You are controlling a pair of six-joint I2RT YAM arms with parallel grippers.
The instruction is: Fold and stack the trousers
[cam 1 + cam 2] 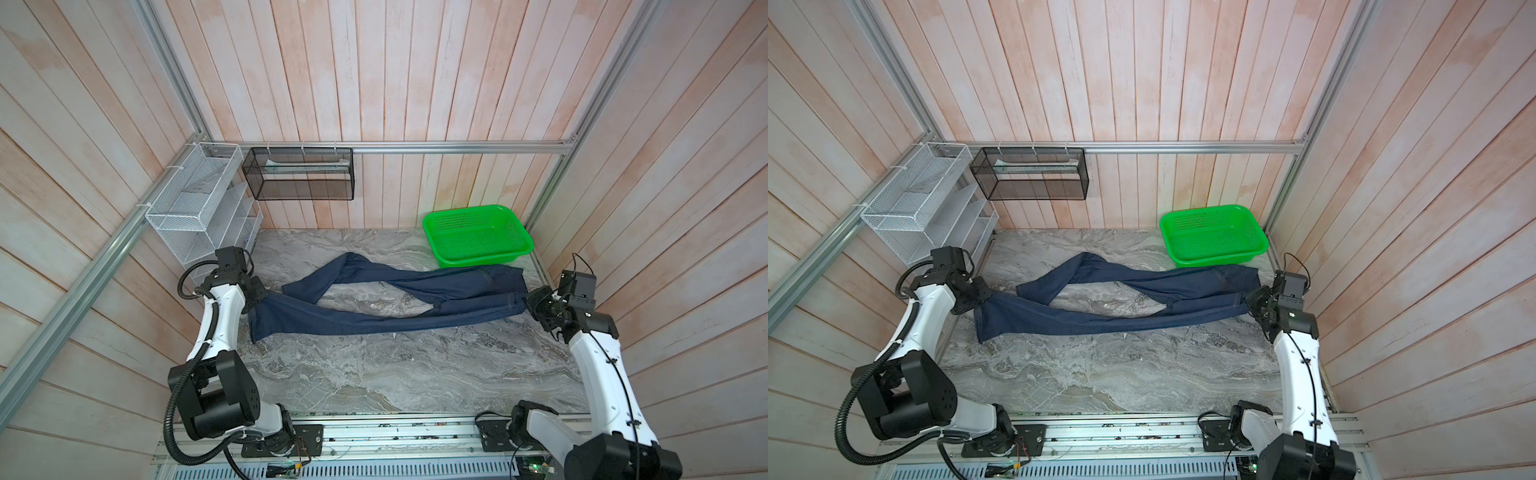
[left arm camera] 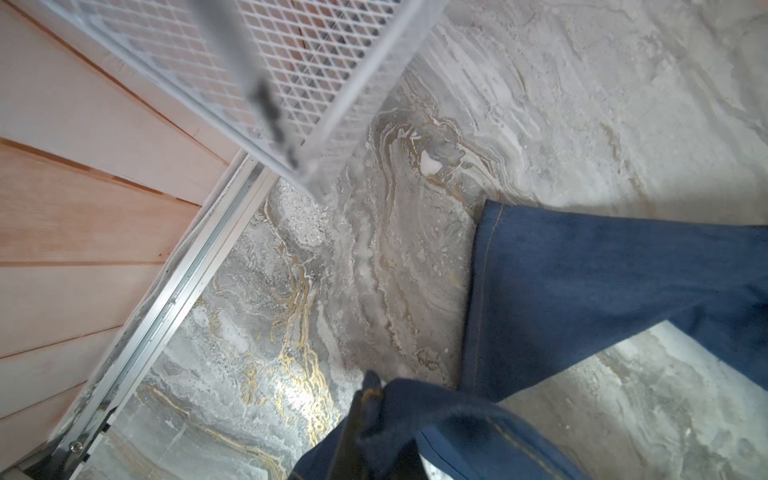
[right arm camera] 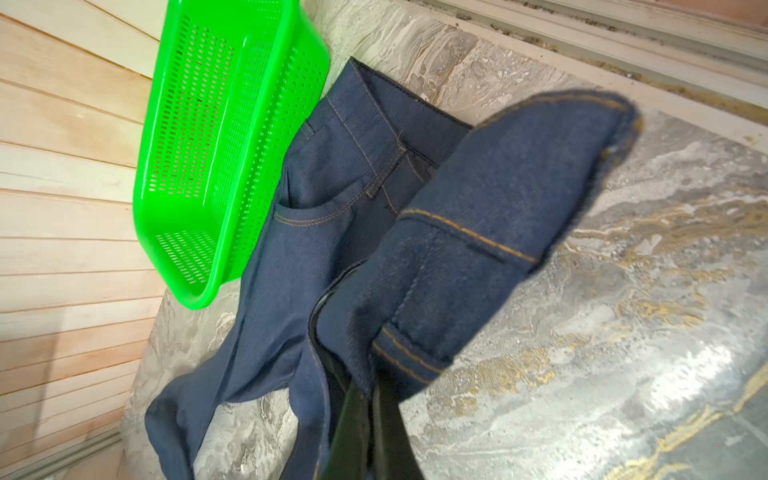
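Over the marbled table (image 1: 395, 365), stretches trousers (image 1: 374, 316) end to end, probably to flatten them for folding. Clamps left gripper (image 1: 259, 297) on a leg hem, right gripper (image 1: 532, 301) on the waist end, just beside the basket (image 1: 482, 258). Lets the other leg lie kinked. Stiff navy denim, tan stitching; perforated green plastic.

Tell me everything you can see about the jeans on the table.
The jeans are dark navy denim with tan stitching, a pocket and belt loop, unfolded and stretched across the marble tabletop. The waist lies by the green basket; the far leg is twisted. The left gripper is shut on the near leg's hem, the right gripper on a waistband corner.
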